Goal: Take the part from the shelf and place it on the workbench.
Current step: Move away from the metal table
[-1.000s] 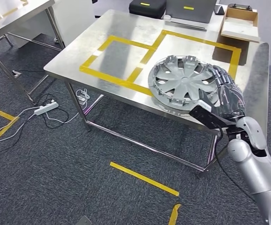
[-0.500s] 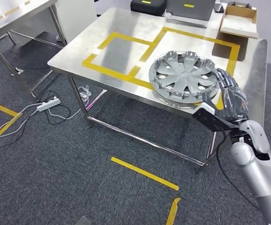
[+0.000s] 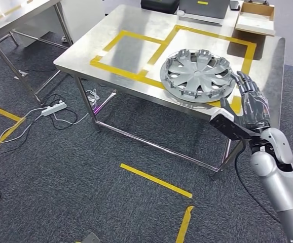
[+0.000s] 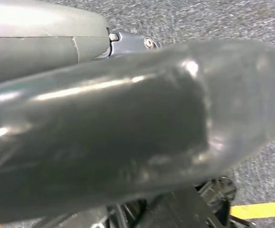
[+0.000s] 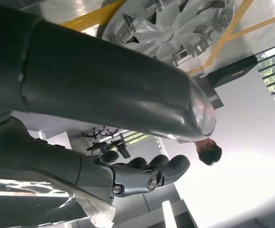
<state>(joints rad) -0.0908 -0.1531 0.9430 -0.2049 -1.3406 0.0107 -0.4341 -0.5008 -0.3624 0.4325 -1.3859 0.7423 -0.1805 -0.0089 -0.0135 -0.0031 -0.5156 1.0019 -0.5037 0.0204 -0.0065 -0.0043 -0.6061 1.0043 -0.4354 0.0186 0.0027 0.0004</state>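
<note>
1. Nearest you, the right hand [image 3: 252,104] hovers at the workbench's [image 3: 110,63] near right edge, fingers spread and holding nothing. The left hand is blurred in its wrist view, so you cannot tell how its fingers lie.
2. Just beyond and to the left of the right hand, the wheel cover [image 3: 196,76] lies flat on the workbench, apart from the fingertips. It is round, with no long axis.
3. It overlaps the yellow tape [image 3: 137,76] of the far marked square, so judge the placement not done.
</note>
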